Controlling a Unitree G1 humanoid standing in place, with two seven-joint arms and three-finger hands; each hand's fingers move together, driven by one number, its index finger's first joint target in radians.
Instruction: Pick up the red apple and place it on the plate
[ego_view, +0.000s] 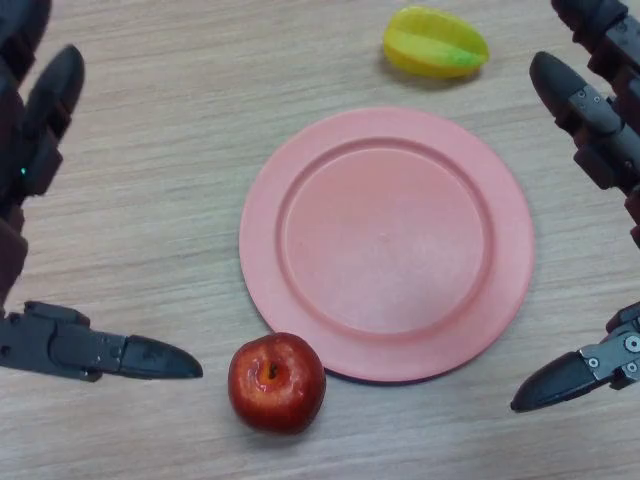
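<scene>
Left hand: my black left hand (60, 345) is spread wide and empty.
Right hand: my black right hand (600, 360) is spread too, idle.
Apple: the glossy round red apple (277, 382) sits just beside my left thumb, touching the round pink plastic plate's (510, 250) near rim.
Risk: I judge a sideways nudge could roll it away, or my fingers could catch the plate.
Bystander: the yellow-green plastic starfruit (436, 42) lies well away.

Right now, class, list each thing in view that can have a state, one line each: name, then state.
red apple: on the table, stem up, at the plate's near-left rim, not held.
plate: flat on the table, nothing on it.
yellow star fruit: lying on the table beyond the plate, apart from it.
left hand: open, holds nothing.
right hand: open, holds nothing.
</scene>
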